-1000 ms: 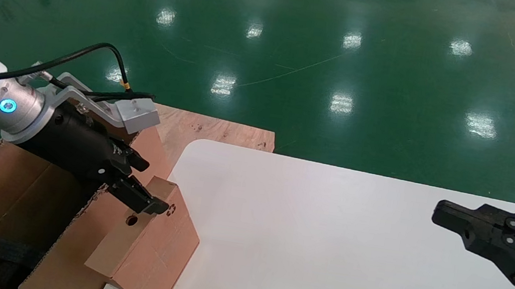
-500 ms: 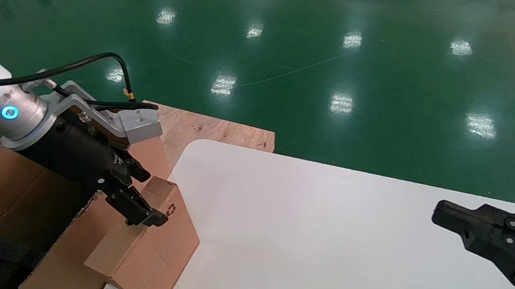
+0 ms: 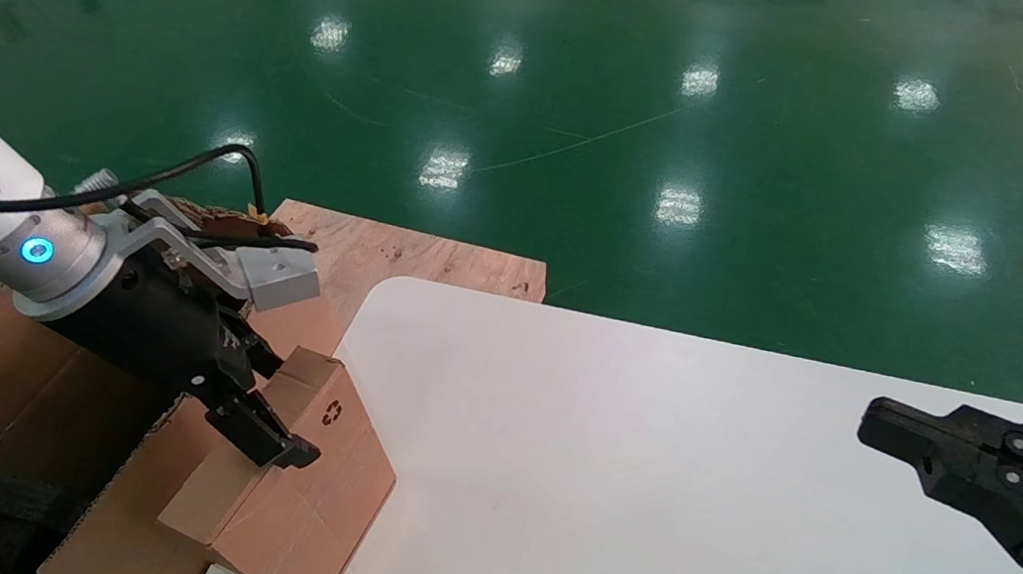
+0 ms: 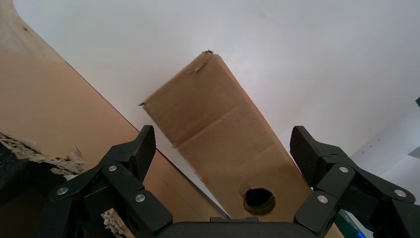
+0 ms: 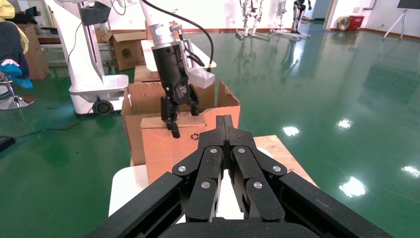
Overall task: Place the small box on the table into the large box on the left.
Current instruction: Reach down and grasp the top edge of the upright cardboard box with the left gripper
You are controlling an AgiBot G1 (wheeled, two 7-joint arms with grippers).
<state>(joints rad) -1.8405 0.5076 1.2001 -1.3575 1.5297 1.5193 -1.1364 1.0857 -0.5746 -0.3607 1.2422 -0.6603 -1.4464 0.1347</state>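
Since the earlier frames, left gripper [image 3: 261,397] has shifted down and back along the small box [image 3: 283,485]; fingers spread astride it, not pinching; box stands at table [image 3: 641,505] edge beside large box [image 3: 3,416]; transfer pending; right gripper [image 3: 891,436] parked, pressed together.
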